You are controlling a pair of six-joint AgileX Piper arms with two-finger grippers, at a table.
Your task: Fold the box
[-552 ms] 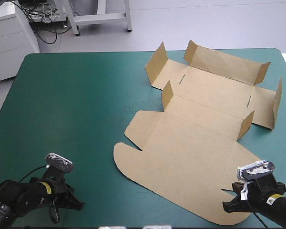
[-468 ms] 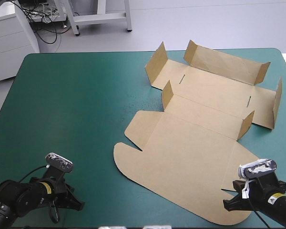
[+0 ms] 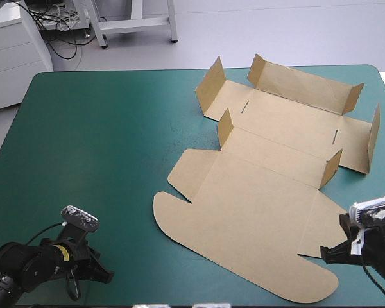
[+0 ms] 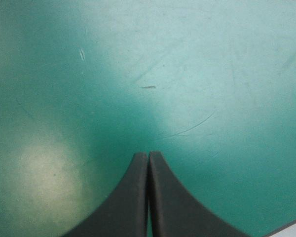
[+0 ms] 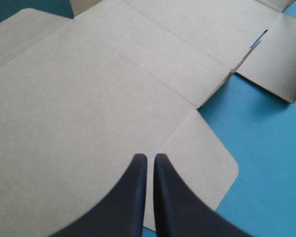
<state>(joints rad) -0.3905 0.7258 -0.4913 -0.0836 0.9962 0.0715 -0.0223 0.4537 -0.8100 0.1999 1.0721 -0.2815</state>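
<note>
The box (image 3: 263, 192) lies mostly flat on the right half of the teal-green cover (image 3: 102, 141), with small flaps up at its far end; the right gripper (image 5: 150, 157), half cut off in the high view, is pinched together and empty above the near flap; the left gripper (image 4: 148, 154) is pinched together too, over bare cover.

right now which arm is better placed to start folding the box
Right, probably: the right tool hangs over the near right flap of the box, while the left tool is over bare teal-green cover, well apart from it.
</note>
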